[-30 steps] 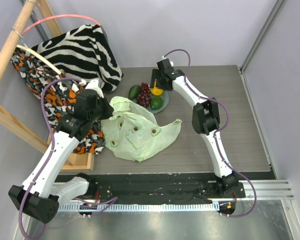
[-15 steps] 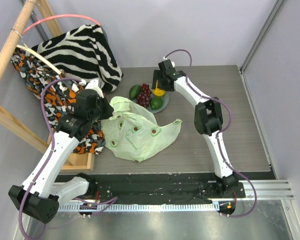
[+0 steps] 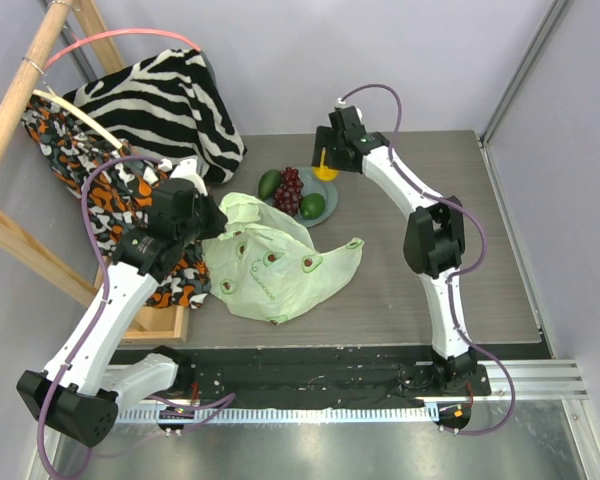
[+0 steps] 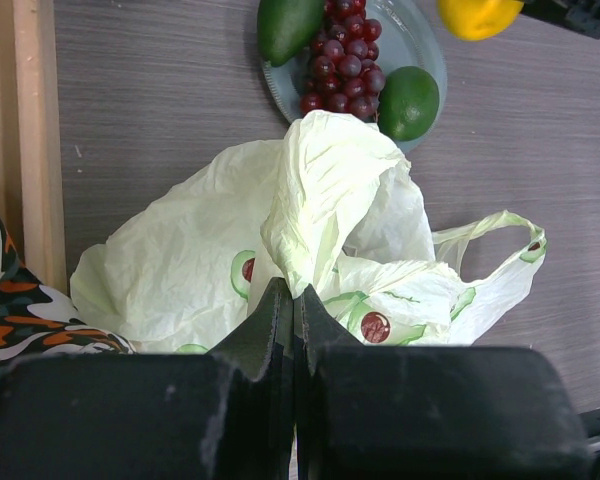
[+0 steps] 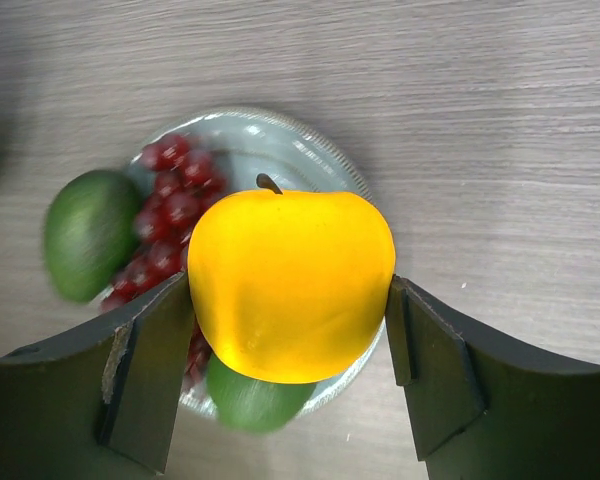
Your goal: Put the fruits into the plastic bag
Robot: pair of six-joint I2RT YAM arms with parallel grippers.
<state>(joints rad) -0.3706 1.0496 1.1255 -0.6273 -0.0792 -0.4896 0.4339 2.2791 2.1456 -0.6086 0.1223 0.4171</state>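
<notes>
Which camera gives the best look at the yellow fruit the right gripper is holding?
The right wrist view: the yellow fruit fills the centre, stem visible, clamped in the right gripper. Top external shows only a small yellow patch beneath the gripper; left wrist catches a cut-off piece at its top edge.

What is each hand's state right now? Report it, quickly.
Left hand: closed, pinching a fold of the plastic bag.
Right hand: closed on the yellow fruit.

Yellow fruit [image 5: 290, 285], dark-red grapes [image 4: 342, 55], pale-green bag [image 4: 180, 260], seemingly avocado-printed.
</notes>
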